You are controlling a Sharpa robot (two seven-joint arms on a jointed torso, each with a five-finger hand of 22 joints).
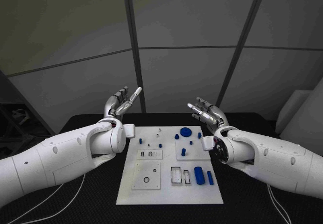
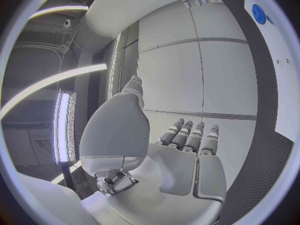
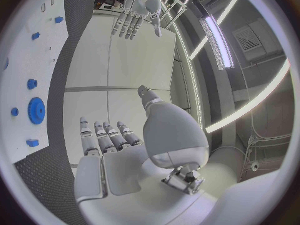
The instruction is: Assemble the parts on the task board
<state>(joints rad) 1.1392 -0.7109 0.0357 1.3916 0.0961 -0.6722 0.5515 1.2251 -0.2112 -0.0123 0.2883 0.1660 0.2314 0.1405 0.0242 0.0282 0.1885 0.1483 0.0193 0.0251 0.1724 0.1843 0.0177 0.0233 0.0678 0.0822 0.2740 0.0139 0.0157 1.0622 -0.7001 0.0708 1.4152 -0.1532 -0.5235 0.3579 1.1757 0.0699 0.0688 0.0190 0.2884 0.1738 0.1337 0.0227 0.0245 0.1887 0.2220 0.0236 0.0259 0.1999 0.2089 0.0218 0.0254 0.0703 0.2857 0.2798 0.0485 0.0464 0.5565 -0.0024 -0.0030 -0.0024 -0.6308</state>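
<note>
White task board [image 1: 168, 193] flat on black table [image 1: 80, 126], small blue parts [image 1: 199, 175] scattered. Left hand [image 1: 121, 103], right hand [image 1: 207, 113] raised, fingers spread, grasping nothing.

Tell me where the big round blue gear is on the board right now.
In the head view the round blue gear lies at the far end of the task board, toward the right hand, with small blue parts beside it.
</note>
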